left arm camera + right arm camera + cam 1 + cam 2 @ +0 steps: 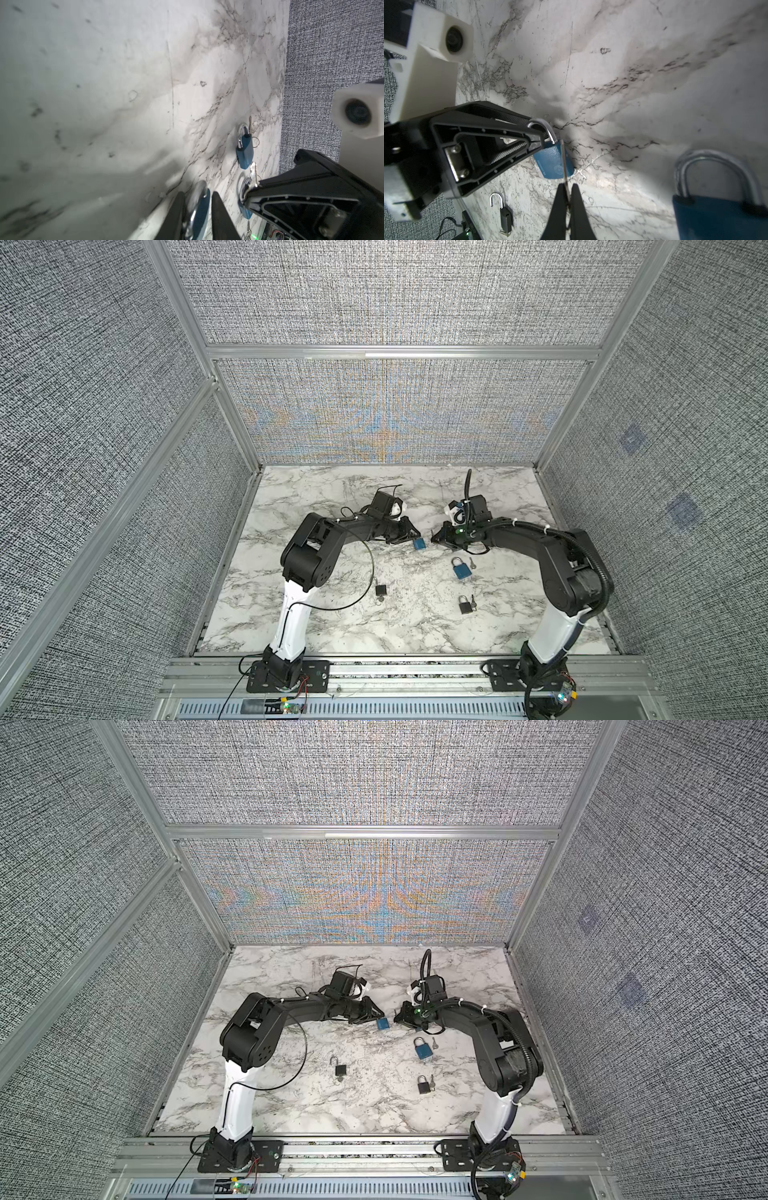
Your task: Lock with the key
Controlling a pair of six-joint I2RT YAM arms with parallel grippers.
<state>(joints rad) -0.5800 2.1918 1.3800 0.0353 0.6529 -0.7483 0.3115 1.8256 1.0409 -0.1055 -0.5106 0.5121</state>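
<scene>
A small blue padlock sits at the tips of my left gripper. In the left wrist view the padlock stands between the fingers of the left gripper, its steel shackle against one finger. A thin gap shows beside the other finger, so the jaws are slightly open. My right gripper is shut on the key. The key's blade sticks out in front of the padlock's body.
On the marble table, a larger blue padlock lies near the right arm with a key beside it. A dark padlock with a key lies nearer the front. A black padlock has its shackle open.
</scene>
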